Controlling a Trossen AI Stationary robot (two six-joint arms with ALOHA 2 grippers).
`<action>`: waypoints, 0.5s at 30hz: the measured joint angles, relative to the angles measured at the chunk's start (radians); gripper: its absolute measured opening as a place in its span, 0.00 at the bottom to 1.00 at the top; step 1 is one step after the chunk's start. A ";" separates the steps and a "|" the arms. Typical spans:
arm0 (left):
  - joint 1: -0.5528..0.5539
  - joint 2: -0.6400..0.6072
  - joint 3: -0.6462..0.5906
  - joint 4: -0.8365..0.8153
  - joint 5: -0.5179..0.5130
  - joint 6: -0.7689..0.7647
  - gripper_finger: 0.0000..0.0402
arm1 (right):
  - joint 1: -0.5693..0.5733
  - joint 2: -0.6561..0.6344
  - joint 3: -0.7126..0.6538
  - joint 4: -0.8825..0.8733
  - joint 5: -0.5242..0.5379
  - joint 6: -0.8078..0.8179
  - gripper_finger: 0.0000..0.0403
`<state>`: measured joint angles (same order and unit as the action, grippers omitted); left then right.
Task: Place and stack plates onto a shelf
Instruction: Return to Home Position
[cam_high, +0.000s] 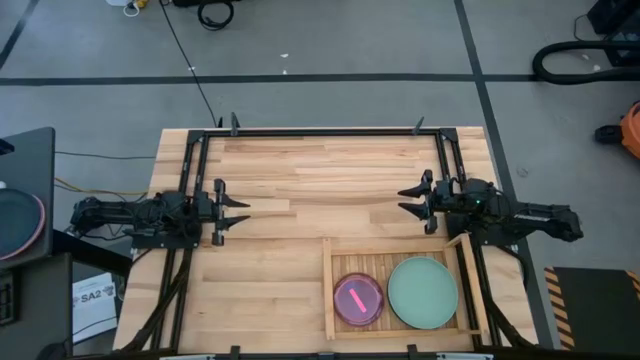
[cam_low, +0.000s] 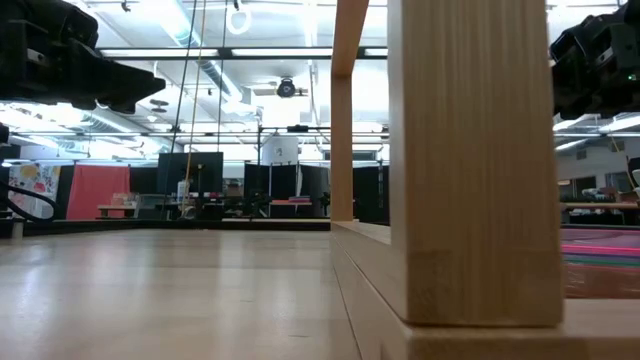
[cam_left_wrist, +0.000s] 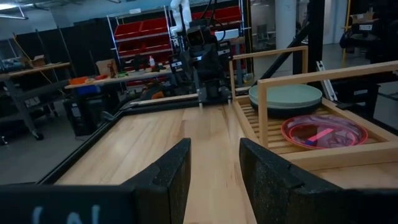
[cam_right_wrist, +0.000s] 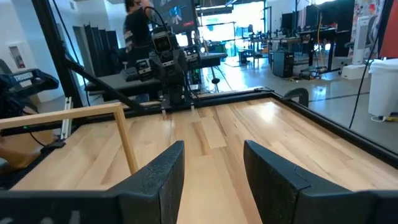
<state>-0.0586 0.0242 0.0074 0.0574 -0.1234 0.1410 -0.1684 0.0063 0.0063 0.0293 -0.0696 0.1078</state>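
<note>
As the stacking looks complete, the step in hand appears to be parking at home. At left centre of the high view, the left gripper (cam_high: 238, 212) points right, fingers parted, empty. At right centre, the right gripper (cam_high: 408, 201) faces it, fingers likewise spread. Lower right, the shelf (cam_high: 327, 290) carries a pink plate (cam_high: 357, 299) beside a pale mint plate (cam_high: 423, 292). Each gripper need only settle clear.

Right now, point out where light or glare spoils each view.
High view: even light, faint shadows on the table. Low view: ceiling lights glare behind the shelf, whose post blocks the middle. Left wrist view: a bright streak on the pink plate. Right wrist view: strong backlight far off.
</note>
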 joint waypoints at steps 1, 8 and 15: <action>0.000 0.000 0.000 0.000 0.000 0.000 0.35 | 0.000 0.000 0.000 0.000 0.002 -0.004 0.42; 0.000 0.000 0.000 -0.001 -0.001 0.000 0.35 | 0.000 0.000 0.000 0.000 0.002 -0.015 0.42; 0.000 0.001 0.000 -0.005 -0.001 0.000 0.35 | 0.000 0.000 0.000 0.000 0.002 -0.016 0.42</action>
<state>-0.0586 0.0255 0.0074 0.0528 -0.1242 0.1413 -0.1684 0.0063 0.0063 0.0292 -0.0677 0.0914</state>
